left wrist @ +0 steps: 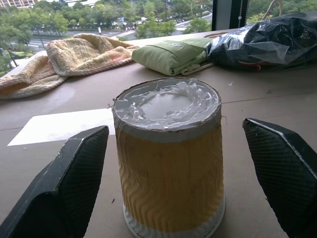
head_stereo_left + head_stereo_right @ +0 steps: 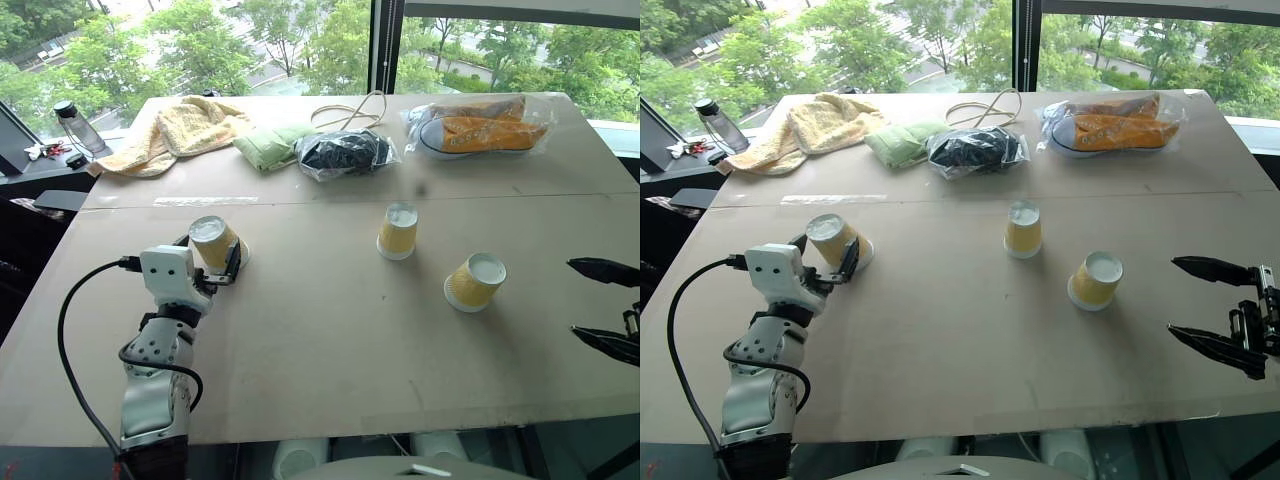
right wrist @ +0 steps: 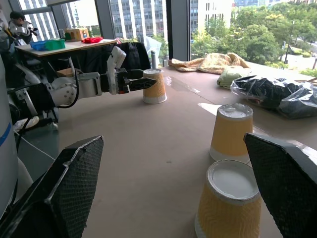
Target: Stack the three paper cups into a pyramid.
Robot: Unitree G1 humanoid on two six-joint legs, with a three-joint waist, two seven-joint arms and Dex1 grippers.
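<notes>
So nothing's been stacked yet: all three paper cups are sat upside down on the counter, well apart from each other. The left cup is bracketed by the left hand, whose fingers are spread wide on either side of it with a clear gap left on both sides in the left wrist view, so nothing is gripped so far. The middle cup is stood further back near the centre, and the right cup is found a bit closer and off toward the right hand, which is also held wide open and empty, apart from that cup. What could go wrong from here, probably: thin paper walls can be crushed or ovalled if the squeeze is overdone, and a dented cup won't be seated flat later. If the close is started off-centre, the cup could be nudged by one finger first and tipped or skated away. Since the base pair has to be set just beside each other, a sloppy gap would leave the top cup unsupported, and it'd likely be dropped between them or toppled. The bagged stuff at the back looks safely out of the way.
</notes>
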